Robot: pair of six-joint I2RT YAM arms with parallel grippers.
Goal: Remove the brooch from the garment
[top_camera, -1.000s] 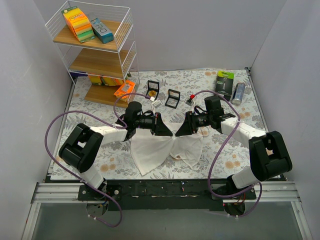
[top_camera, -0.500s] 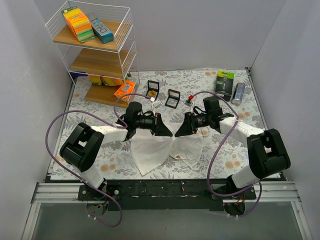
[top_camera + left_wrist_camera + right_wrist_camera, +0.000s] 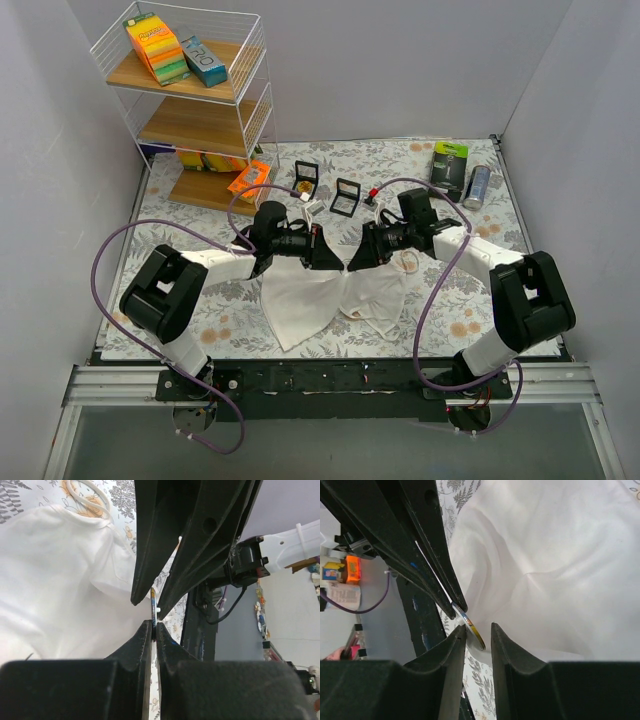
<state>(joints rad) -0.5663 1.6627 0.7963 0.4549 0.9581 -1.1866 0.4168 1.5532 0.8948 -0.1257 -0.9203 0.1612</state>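
In the middle of the table [image 3: 225,312], over the white garment [image 3: 300,300], your two grippers meet tip to tip. Your left gripper [image 3: 338,264] is pinched tight on the thin brooch [image 3: 470,625], which sits close beside the cloth. Your right gripper [image 3: 357,263] has its fingers a little apart, with the brooch between them, touching one finger.

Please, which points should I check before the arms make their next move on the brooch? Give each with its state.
1. left gripper shut on the brooch: ok.
2. right gripper clamping it too: not ok, jaws apart around it.
3. Brooch freed from the garment: cannot tell.
4. Garment clear of the fingertips: cannot tell.
5. Garment loose, not pulled taut: ok, soft folds.
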